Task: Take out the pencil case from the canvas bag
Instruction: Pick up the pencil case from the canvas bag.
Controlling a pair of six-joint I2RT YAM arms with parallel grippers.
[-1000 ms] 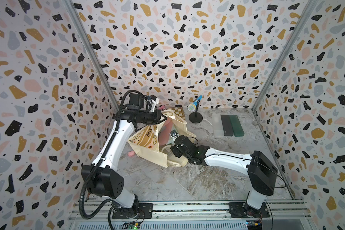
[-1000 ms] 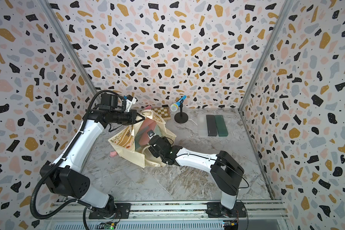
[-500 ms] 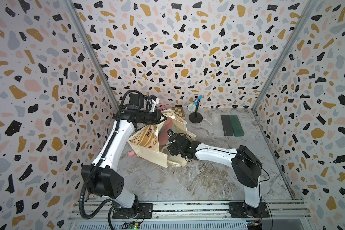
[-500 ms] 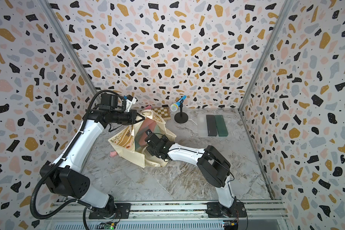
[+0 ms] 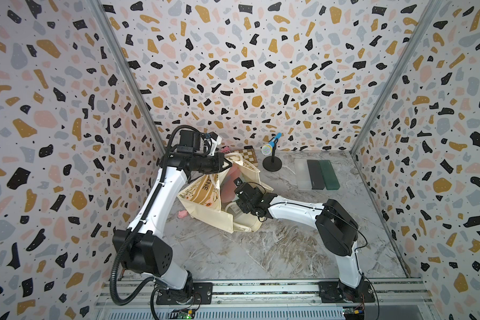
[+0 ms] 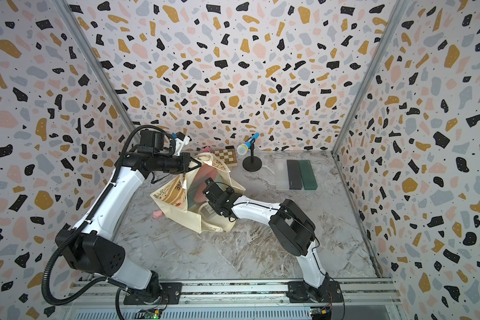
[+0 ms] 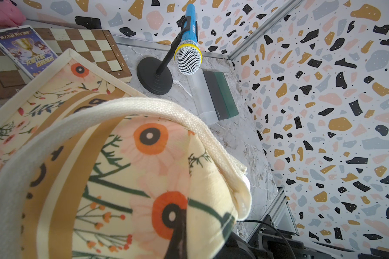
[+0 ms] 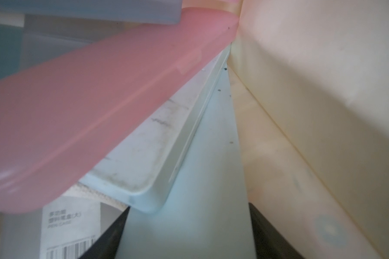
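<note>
Right end effector (image 8: 189, 205) has nosed deeper into the canvas bag (image 5: 205, 219) at 10 o'clock on the tabletop (image 5: 261, 249), fingers (image 8: 112, 237) apart astride a pale pencil case (image 8: 211, 157), clamp unconfirmed; left end effector (image 5: 226, 164) clamped on the bag mouth, so extraction looks near

The bag (image 5: 205, 199) lies left of centre, with cases (image 8: 99, 101) stacked inside it, a toy (image 5: 182, 214) just beside its front left edge, a chessboard (image 5: 248, 155) behind it, a microphone stand (image 5: 272, 164) right of that board, and three more cases (image 5: 316, 174) side by side further right.
</note>
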